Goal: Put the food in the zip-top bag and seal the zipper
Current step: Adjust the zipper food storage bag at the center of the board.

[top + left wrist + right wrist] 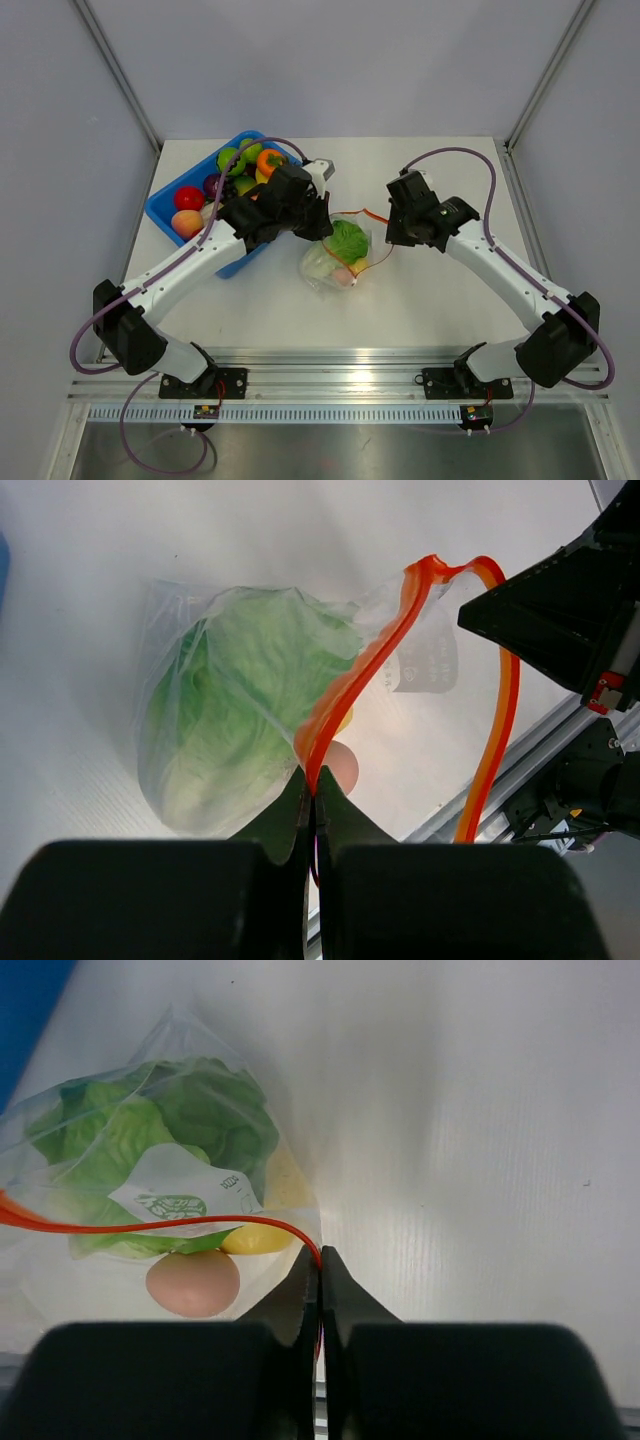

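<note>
The clear zip-top bag [332,262] lies mid-table and holds a green lettuce [347,240], a yellow piece [260,1238] and a peach-coloured piece [193,1282]. My left gripper [322,226] is shut on one side of the red-orange zipper [370,660], pinching it at the fingertips [314,792] above the lettuce [220,700]. My right gripper [393,236] is shut on the zipper's other side [150,1227], pinched between its tips [320,1255]. The two zipper strips stand apart, so the mouth gapes. No white slider tab shows.
A blue bin [163,212] at the back left holds several more toy fruits, red, green, orange and purple. The left arm reaches across its near corner. The table's near edge and metal rail [340,355] lie in front of the bag.
</note>
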Controlling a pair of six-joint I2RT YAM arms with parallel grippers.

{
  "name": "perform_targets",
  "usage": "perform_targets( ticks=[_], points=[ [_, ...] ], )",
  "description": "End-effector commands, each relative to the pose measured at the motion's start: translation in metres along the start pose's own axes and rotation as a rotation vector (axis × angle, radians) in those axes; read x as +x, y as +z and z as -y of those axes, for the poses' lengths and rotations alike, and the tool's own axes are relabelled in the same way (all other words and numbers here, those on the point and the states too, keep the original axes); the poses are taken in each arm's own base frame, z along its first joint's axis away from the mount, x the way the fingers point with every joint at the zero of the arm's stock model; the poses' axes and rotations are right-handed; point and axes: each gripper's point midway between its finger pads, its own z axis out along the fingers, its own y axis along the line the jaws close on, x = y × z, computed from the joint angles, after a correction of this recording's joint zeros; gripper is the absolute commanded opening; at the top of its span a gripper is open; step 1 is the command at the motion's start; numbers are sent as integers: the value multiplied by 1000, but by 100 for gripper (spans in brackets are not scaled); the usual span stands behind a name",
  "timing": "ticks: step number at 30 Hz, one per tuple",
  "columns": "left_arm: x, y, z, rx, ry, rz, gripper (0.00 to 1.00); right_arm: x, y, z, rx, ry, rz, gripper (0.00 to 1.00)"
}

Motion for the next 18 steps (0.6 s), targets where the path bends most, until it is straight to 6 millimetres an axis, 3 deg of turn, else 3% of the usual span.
perform_targets(
  ticks=[1, 8, 13, 14, 15, 18],
  points=[
    [-12, -3, 5, 35, 17, 54, 0, -16, -25, -14, -91, 38, 68, 0],
    [-13, 2, 9, 55, -7, 50, 0, -33, -67, -51, -304, 67, 106, 0],
    [-7, 13, 3, 38, -17, 34, 0, -21, -48, -48, -272, 64, 61, 0],
    [-6, 16, 0, 24, -24, 32, 5, -20, -46, -49, -277, 65, 56, 0],
    [-2, 17, -1, 20, -29, 14, 29, -19, -46, -51, -289, 67, 54, 0],
    [-2, 14, -1, 21, -24, -3, 66, -19, -46, -53, -298, 69, 55, 0]
  ],
)
